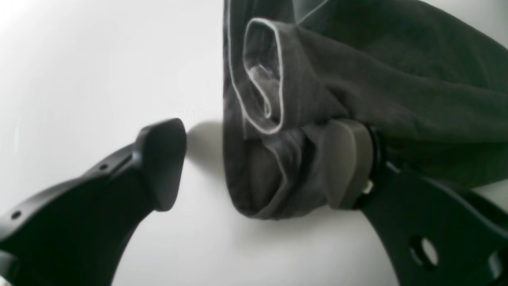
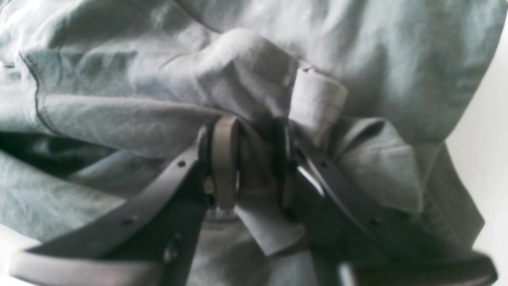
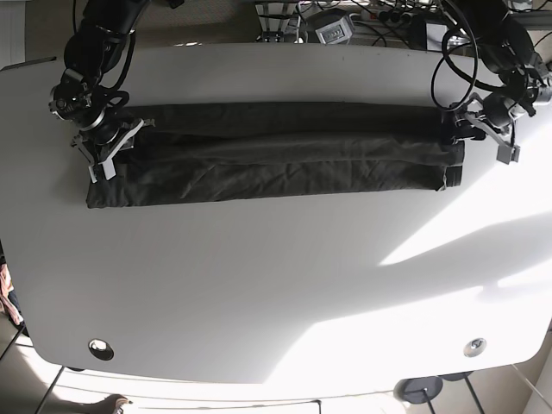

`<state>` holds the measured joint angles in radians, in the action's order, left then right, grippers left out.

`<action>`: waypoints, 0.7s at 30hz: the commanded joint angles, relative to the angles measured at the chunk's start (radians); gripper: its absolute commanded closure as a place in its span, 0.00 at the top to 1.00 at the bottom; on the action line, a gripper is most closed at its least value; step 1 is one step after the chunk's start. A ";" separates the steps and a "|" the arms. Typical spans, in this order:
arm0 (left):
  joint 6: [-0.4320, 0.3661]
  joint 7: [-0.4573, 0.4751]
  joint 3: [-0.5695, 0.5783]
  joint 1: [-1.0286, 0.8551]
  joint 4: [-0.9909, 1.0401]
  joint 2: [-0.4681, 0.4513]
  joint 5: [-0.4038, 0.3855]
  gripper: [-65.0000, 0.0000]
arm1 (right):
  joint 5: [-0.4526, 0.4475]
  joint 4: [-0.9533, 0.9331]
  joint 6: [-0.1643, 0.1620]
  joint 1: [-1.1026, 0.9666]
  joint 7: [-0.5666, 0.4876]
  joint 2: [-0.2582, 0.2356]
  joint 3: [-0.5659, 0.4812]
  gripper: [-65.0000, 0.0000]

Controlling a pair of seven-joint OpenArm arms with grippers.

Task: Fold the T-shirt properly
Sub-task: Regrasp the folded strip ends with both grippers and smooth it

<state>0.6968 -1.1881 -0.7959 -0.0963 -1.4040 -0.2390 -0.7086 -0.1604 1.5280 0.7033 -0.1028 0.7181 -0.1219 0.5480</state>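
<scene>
The dark T-shirt [image 3: 276,164] lies on the white bench [image 3: 276,293] as a long, narrow band folded lengthwise, stretched between the two arms. The right hand [image 2: 254,163] sits at the band's end on the base view's left, its fingers [image 2: 225,159] pinched narrowly on a bunch of cloth. The left hand [image 1: 258,167] reaches the opposite end with its jaws spread wide: one finger is pressed against the rolled edge, the other stands apart over bare bench. Only the left wrist view shows a pale-stitched hem curling at that end; the base view alone shows the whole band.
</scene>
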 commanded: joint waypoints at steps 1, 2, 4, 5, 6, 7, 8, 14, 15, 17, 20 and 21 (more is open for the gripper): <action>0.001 0.009 0.000 0.008 -0.014 -0.016 -0.019 0.76 | 0.006 0.010 -0.005 0.005 0.005 -0.011 0.002 0.22; 0.001 0.009 0.008 0.007 -0.016 -0.015 -0.019 0.76 | 0.006 0.010 -0.005 0.004 0.005 -0.011 0.002 0.22; 0.001 0.009 0.028 0.007 -0.021 0.005 -0.019 0.76 | 0.006 0.010 -0.005 0.004 0.005 -0.009 0.002 0.22; 0.001 0.007 0.031 0.007 -0.022 0.005 -0.030 0.76 | 0.006 0.010 -0.005 0.004 0.005 -0.009 0.004 0.22; 0.001 -0.002 0.031 0.007 -0.022 0.005 -0.056 0.76 | 0.006 0.010 -0.005 0.004 0.005 -0.009 0.004 0.22; 0.001 -0.005 0.031 0.005 -0.022 0.005 -0.078 0.76 | 0.006 0.010 -0.005 0.004 0.005 -0.009 0.004 0.22; 0.001 -0.006 0.031 0.003 -0.021 0.003 -0.090 0.75 | 0.006 0.010 -0.005 0.004 0.005 -0.009 0.004 0.22; 0.001 -0.005 0.031 0.008 -0.011 0.003 -0.023 0.71 | 0.006 0.010 -0.005 0.004 0.005 -0.008 0.004 0.22; 0.001 -0.005 0.033 0.011 -0.011 0.003 -0.015 0.71 | 0.006 0.010 -0.005 0.004 0.005 -0.008 0.004 0.22; 0.001 -0.005 0.033 0.023 -0.011 0.005 -0.001 0.71 | 0.006 0.010 -0.005 0.004 0.005 -0.008 0.004 0.22; 0.001 -0.005 0.031 0.039 0.032 0.007 -0.003 0.71 | 0.006 0.010 -0.005 0.004 0.005 -0.008 0.004 0.22; 0.001 -0.005 0.030 0.059 0.053 0.007 -0.001 0.71 | 0.006 0.009 -0.005 0.004 0.005 -0.006 0.004 0.22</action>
<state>0.6983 -1.1805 -0.7700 -0.0467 -1.3430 -0.2214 -0.7265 -0.1604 1.5280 0.7033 -0.1028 0.7181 -0.1192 0.5488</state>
